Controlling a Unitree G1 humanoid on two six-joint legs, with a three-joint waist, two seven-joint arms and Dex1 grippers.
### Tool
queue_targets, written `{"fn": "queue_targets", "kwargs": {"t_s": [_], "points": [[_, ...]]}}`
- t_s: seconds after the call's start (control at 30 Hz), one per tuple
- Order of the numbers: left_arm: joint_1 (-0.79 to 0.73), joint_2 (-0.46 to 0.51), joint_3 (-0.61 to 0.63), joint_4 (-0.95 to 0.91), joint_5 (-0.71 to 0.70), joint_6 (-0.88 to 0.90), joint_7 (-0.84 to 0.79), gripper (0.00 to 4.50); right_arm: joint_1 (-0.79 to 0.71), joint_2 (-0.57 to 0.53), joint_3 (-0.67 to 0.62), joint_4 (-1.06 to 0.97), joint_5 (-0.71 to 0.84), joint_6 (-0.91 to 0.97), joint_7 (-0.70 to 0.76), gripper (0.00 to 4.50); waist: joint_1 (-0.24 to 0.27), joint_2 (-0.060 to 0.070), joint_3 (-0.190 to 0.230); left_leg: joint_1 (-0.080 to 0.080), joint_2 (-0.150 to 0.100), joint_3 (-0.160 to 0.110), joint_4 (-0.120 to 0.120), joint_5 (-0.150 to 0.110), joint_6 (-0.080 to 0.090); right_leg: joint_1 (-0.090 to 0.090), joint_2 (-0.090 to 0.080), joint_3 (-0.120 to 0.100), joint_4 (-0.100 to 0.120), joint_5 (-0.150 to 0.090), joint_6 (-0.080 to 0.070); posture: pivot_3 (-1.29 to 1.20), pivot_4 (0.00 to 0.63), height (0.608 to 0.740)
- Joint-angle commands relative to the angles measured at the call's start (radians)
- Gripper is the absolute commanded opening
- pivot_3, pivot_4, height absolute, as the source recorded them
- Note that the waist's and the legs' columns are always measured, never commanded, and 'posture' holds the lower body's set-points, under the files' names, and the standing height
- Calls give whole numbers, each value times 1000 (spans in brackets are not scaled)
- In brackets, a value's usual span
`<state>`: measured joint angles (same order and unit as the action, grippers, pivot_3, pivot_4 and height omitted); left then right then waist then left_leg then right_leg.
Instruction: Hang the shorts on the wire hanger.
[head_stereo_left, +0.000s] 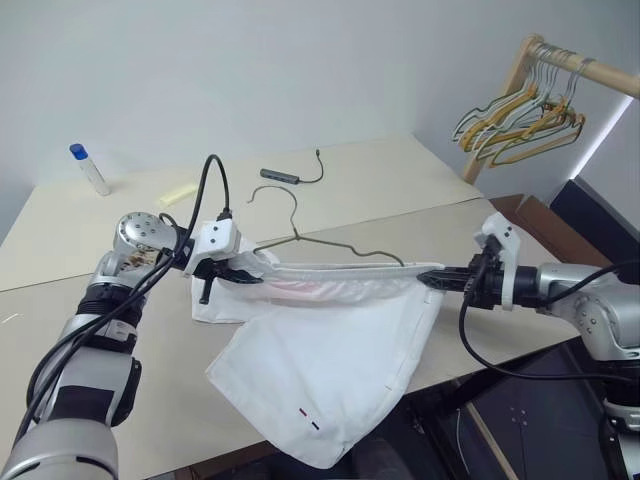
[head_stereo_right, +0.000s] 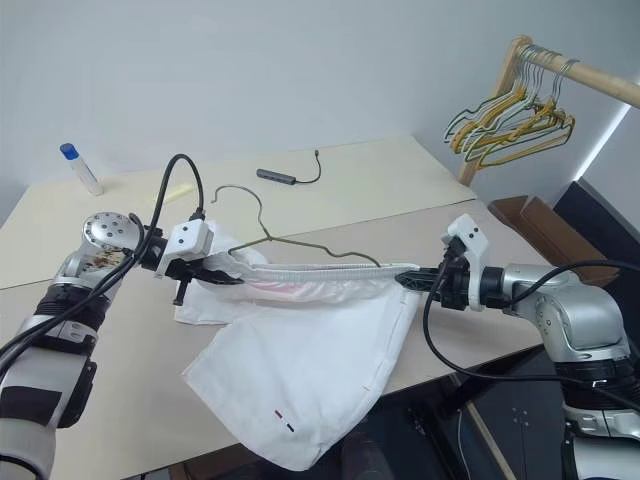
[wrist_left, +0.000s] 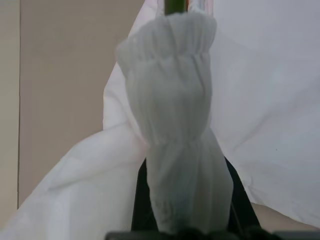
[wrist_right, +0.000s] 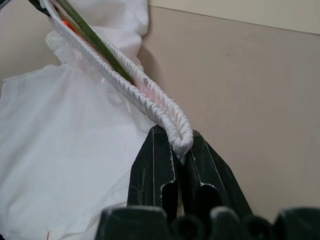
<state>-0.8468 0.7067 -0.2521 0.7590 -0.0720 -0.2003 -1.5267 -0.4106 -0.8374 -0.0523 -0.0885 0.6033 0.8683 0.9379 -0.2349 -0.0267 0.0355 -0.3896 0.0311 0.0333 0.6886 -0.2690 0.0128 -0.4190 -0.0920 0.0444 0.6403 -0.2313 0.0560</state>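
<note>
The white shorts (head_stereo_left: 330, 360) are stretched by their gathered waistband (head_stereo_left: 340, 275) between my two grippers, and one leg drapes down over the table's front edge. My left gripper (head_stereo_left: 260, 272) is shut on the waistband's left end (wrist_left: 172, 125). At the other end my right gripper (head_stereo_left: 432, 279) pinches the waistband (wrist_right: 182, 142) shut. The wire hanger (head_stereo_left: 330, 245) sticks out behind the waistband, hook (head_stereo_left: 278, 198) pointing away from me. A green stretch of its wire (wrist_right: 90, 35) runs inside the waistband.
A wooden rack (head_stereo_left: 580, 68) with several hangers (head_stereo_left: 520, 120) stands at the back right. A blue-capped tube (head_stereo_left: 89, 168), a yellow note (head_stereo_left: 178, 192) and a grey cable adapter (head_stereo_left: 283, 177) lie at the back of the beige table (head_stereo_left: 400, 180). A cardboard box (head_stereo_left: 535, 218) sits to the right.
</note>
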Motion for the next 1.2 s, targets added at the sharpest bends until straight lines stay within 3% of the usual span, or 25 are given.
{"fn": "queue_targets", "kwargs": {"t_s": [0.03, 0.13, 0.37, 0.77, 0.93, 1.2], "points": [[12, 88, -26, 58, 132, -23, 80, 12, -10, -69, -72, 41, -47, -23, -22, 22, 0, 0, 0, 0, 0, 0, 0, 0, 0, 0, 0, 0, 0, 0, 0, -235, 0, 740], [7, 90, -62, 77, 192, -33, 143, 12, -18, -76, -73, 40, -48, -29, -17, 22, 0, 0, 0, 0, 0, 0, 0, 0, 0, 0, 0, 0, 0, 0, 0, -235, 0, 740], [-14, 61, -56, 76, 156, -10, 136, 12, -19, -76, -57, -5, -51, -59, 0, 22, 0, 0, 0, 0, 0, 0, 0, 0, 0, 0, 0, 0, 0, 0, 0, -236, 0, 740], [-46, 26, -36, 96, 140, -1, 115, 12, 10, -70, -89, -51, -40, -83, 7, 3955, 1, 0, 0, -1, 0, 0, 2, 0, 0, 0, 0, 0, 0, 0, 0, -242, 0, 740], [-65, 6, -19, 65, 117, 14, 82, 12, -58, -46, -67, -157, 3, -36, -11, 4069, -1, 0, 0, -1, 0, 0, 2, 0, 1, 0, 0, 0, 0, 0, 0, -245, 0, 740], [-138, -63, -10, 3, 95, 50, 33, 12, -335, 14, 207, -200, -89, 95, -54, 4069, -6, 0, 0, -2, 0, 0, 4, 0, 1, -1, 0, 0, 1, 0, 0, -242, 0, 740]]}}
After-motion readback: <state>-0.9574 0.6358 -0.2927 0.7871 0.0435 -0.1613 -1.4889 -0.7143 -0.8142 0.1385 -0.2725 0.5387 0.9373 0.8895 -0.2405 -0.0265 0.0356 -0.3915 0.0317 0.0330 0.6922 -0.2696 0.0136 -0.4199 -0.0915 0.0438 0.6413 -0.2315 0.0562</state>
